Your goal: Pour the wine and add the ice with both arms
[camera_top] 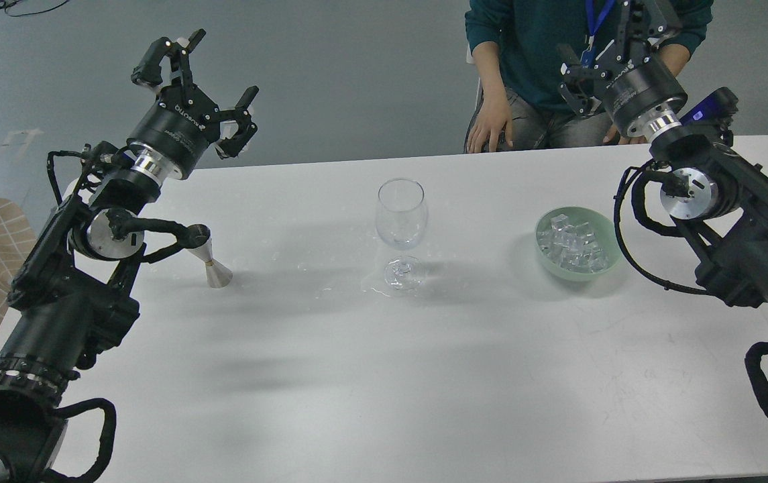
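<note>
At table centre, wine glass (pixel 401 231) upright, stem vertical, clear. Ice (pixel 573 245): glossy cubes heaped in green bowl (pixel 608 231). Left gripper (pixel 199 84) and right gripper (pixel 615 50) raised, fingers spread, empty.

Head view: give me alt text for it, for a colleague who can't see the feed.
An empty wine glass stands mid-table between a metal jigger and a green bowl of ice cubes. The left gripper and right gripper hang open above, holding nothing; a person sits behind.

White maker's lettering on both gripper bodies, too small to read
</note>
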`<action>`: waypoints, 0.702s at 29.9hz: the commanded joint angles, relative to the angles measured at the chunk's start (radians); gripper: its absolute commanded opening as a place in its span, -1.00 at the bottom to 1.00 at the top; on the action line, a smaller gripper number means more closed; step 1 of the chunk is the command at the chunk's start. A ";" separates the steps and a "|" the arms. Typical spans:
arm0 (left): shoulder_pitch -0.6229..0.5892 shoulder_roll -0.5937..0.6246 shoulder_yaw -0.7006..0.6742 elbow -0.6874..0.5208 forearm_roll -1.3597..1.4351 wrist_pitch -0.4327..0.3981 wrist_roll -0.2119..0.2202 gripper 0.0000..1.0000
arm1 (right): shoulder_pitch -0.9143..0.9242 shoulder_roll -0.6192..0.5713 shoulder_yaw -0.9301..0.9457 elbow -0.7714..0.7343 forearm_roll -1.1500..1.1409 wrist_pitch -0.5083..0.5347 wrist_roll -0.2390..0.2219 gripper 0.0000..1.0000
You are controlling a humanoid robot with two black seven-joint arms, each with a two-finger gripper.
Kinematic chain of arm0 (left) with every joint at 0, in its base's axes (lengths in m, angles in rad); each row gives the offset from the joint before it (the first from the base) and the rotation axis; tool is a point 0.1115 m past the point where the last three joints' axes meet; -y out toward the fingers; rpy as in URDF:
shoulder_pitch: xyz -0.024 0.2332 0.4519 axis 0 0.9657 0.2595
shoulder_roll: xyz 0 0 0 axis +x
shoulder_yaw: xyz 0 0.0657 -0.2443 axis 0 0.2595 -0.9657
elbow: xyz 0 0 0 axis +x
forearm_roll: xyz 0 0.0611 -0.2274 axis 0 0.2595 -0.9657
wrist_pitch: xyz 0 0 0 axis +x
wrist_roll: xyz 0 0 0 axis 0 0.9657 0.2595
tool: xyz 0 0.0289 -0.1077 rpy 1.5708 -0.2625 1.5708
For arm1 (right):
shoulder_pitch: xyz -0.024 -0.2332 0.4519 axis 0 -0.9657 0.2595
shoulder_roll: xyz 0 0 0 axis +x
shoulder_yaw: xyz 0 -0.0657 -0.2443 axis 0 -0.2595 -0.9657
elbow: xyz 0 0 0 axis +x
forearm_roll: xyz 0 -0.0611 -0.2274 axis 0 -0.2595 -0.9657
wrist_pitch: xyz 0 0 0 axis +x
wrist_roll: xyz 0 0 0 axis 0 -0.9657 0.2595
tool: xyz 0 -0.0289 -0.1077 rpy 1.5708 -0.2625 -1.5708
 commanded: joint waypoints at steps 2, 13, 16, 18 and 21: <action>0.026 0.001 0.000 0.006 -0.001 0.000 -0.001 0.96 | -0.016 0.004 0.000 -0.002 0.001 -0.001 0.000 1.00; 0.032 0.005 -0.010 0.009 -0.017 0.000 0.000 0.96 | -0.020 0.016 -0.001 0.001 0.003 0.005 -0.001 1.00; 0.033 0.005 -0.011 0.009 -0.028 0.000 0.000 0.96 | -0.020 0.018 0.002 0.006 0.007 0.005 -0.001 1.00; 0.033 0.004 -0.013 0.012 -0.038 0.000 -0.004 0.96 | -0.019 0.024 0.005 0.008 0.007 0.002 -0.001 1.00; 0.032 0.009 -0.016 0.043 -0.067 0.000 -0.110 0.96 | -0.017 0.030 0.005 0.009 0.009 -0.001 0.000 1.00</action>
